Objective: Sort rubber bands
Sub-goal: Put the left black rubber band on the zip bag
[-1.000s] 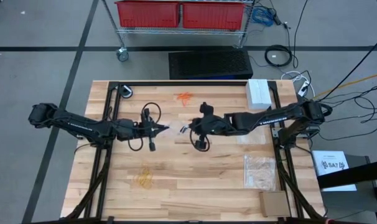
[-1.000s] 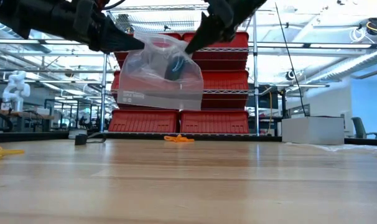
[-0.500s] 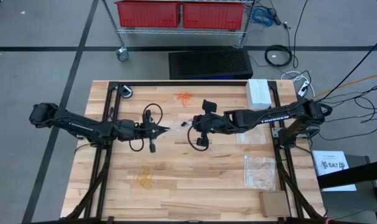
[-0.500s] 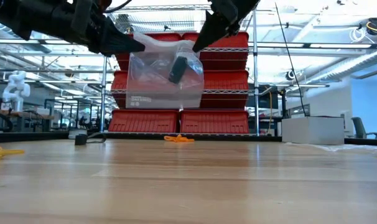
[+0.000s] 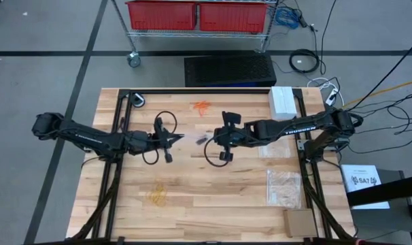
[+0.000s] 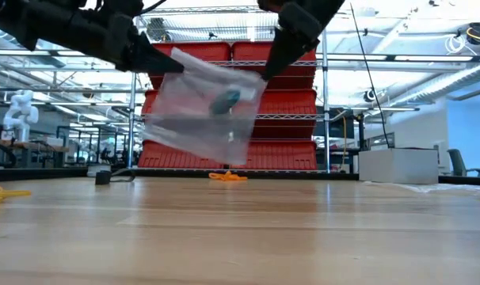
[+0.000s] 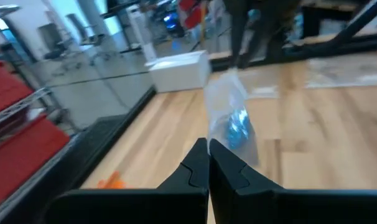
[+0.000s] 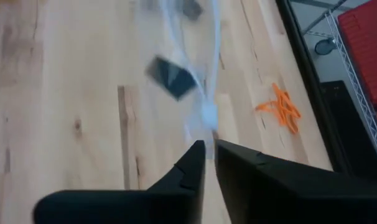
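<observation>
rubber bands, a dark clump, sit inside a clear plastic bag hanging above the middle of the bench. the left tool is fully closed, pinching the bag's corner on its side. the right tool is at the bag's opposite upper corner; its fingers stand a narrow slit apart with the film running between them, and whether they grip it cannot be told. the bag tilts, lower on the right tool's side. orange rubber bands lie on the bench near its far edge, pale yellow rubber bands nearer the front left. a white box sits at the far right corner, more clear bags at right.
</observation>
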You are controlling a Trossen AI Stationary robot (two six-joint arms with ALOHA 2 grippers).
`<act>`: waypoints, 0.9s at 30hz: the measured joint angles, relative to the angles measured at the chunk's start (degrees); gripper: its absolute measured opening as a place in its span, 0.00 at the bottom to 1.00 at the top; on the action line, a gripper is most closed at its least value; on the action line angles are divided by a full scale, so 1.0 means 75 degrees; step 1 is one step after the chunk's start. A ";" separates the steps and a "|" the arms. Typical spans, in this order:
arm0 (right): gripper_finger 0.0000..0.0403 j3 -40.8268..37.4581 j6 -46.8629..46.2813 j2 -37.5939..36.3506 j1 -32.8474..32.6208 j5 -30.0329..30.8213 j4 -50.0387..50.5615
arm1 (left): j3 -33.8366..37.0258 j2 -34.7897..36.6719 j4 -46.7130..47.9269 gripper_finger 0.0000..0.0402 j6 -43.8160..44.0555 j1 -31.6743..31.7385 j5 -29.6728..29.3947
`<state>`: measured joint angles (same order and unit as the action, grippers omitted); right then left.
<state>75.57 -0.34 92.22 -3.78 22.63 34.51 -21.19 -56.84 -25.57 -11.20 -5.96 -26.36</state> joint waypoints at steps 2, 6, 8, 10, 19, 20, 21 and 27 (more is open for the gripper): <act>0.15 0.0000 0.0000 -0.0030 0.0057 0.0000 0.0075 | 0.0000 0.0092 0.0122 0.00 -0.0028 0.0000 -0.0262; 0.24 0.0000 -0.0061 -0.0034 0.0118 0.0024 0.0166 | 0.0000 0.0267 0.0479 0.00 -0.0033 0.0003 -0.1031; 0.28 0.0000 -0.0061 -0.0034 0.0112 0.0021 0.0153 | 0.0000 0.0422 0.0753 0.00 -0.0016 0.0003 -0.1439; 0.32 0.0000 -0.0111 -0.0034 0.0109 0.0005 0.0168 | 0.0000 0.0605 0.1026 0.00 0.0029 0.0006 -0.1532; 0.40 -0.0231 -0.0730 -0.0034 0.0112 -0.0520 -0.0038 | 0.0000 0.1950 0.1682 0.00 0.0155 0.0279 -0.1559; 0.40 -0.0390 -0.0731 -0.0034 0.0109 -0.0694 -0.0318 | 0.0000 0.2097 0.1745 0.00 0.0174 0.0318 -0.1561; 0.40 -0.0576 -0.0732 -0.0031 0.0112 -0.0923 -0.0632 | 0.0000 0.2247 0.1809 0.00 0.0191 0.0355 -0.1560; 0.40 -0.1907 -0.0888 -0.0019 0.0156 -0.1620 -0.3174 | 0.0025 0.3008 0.2232 0.00 0.0233 0.0458 -0.1552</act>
<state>61.27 -7.00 92.08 -2.61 10.48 10.71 -21.01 -34.28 -8.83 -9.46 -2.52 -38.00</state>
